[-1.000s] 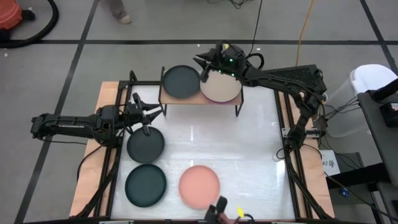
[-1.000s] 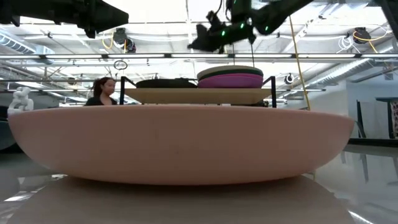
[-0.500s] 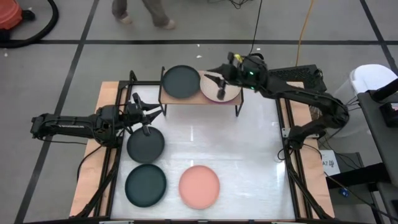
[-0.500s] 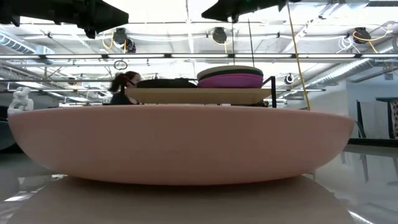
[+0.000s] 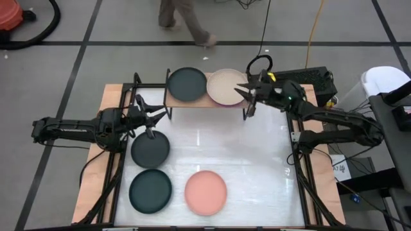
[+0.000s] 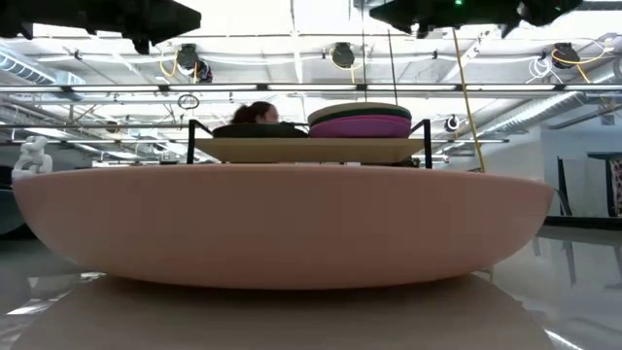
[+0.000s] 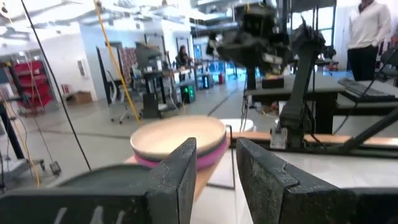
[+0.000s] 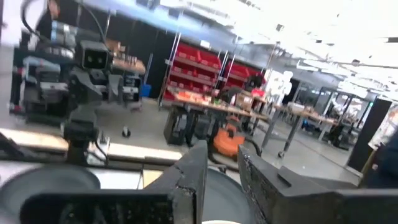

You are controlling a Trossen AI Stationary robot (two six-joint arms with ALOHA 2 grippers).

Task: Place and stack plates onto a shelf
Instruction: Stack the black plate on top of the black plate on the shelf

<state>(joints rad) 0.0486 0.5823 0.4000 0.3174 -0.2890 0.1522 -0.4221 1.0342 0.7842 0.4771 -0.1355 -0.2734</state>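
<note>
High view. My right gripper [image 5: 246,101] hung just off the right end of the shelf [image 5: 168,102], its fingers parted and grasping nothing. Just beside its fingertips lay the beige plate [image 5: 225,86], topmost of a stack on the shelf's right half; a sliver of magenta showed under that plate's near edge. A dark plate [image 5: 187,84] lay on the shelf's left half, farther from those jaws. My left gripper [image 5: 152,121] waited with fingers spread and empty, near the shelf's left end. A second dark plate [image 5: 150,149] lay on the table [image 5: 257,167] close under its fingertips; a third dark plate [image 5: 150,191] and the salmon plate [image 5: 206,191] lay well apart from both grippers. A person's legs [image 5: 183,19] crossed the floor beyond the shelf.

Low view. The salmon plate [image 6: 282,224] filled the foreground. Behind it stood the shelf [image 6: 306,149], bearing a dark plate [image 6: 255,129] and the stack with the magenta plate [image 6: 362,126] under a paler rim.

Left wrist view. Past my left fingers [image 7: 180,174], parted, stood the beige plate [image 7: 177,137] on the magenta one.

Right wrist view. My right fingers [image 8: 193,171] stood slightly apart with nothing between them.
</note>
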